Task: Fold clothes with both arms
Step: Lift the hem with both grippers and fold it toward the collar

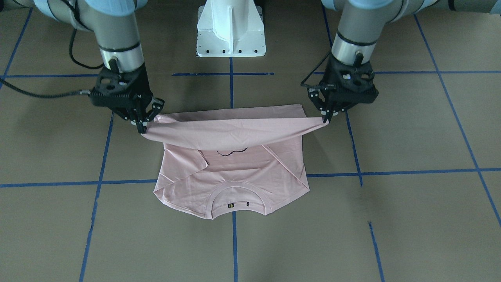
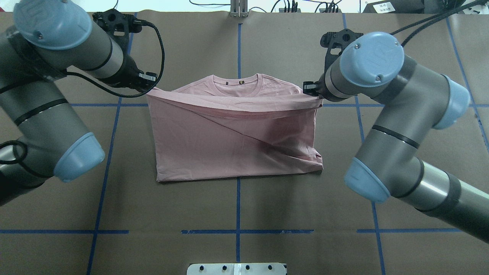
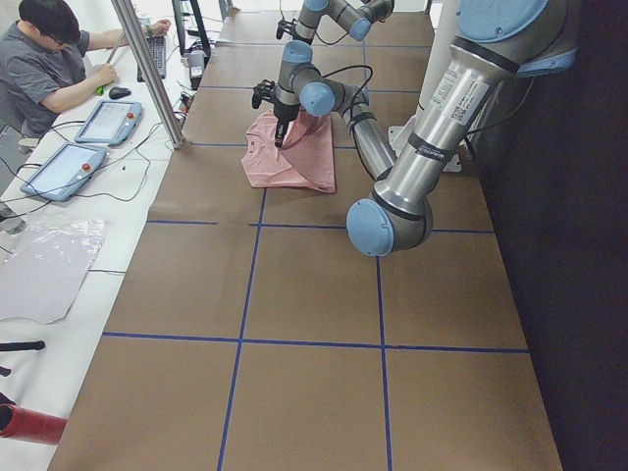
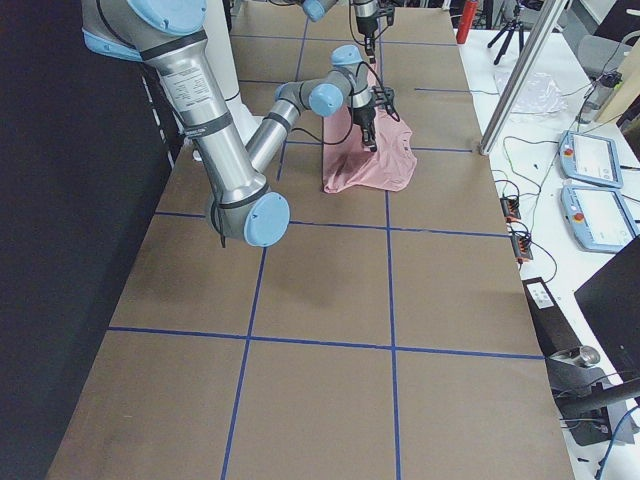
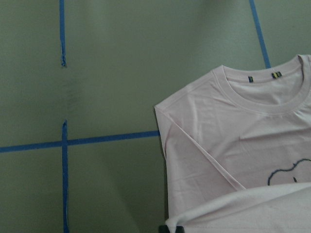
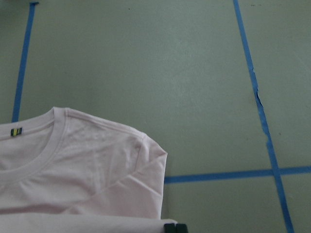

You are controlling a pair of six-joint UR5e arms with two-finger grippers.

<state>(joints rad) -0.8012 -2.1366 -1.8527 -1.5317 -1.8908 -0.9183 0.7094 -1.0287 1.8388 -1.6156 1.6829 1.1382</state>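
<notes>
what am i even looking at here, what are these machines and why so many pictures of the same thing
These are two jointed robot arms on a white base, each ending in a two-finger gripper. The six pictures show one instant from different cameras: one faces the robot, one looks over its shoulders, one sits at each table end, and one on each wrist looks down. On the brown table lies a pale pink T-shirt, its collar pointing away from the robot. The left gripper and right gripper each pinch one end of a shirt edge, held up and stretched above the rest. A person sits at a side desk.
</notes>
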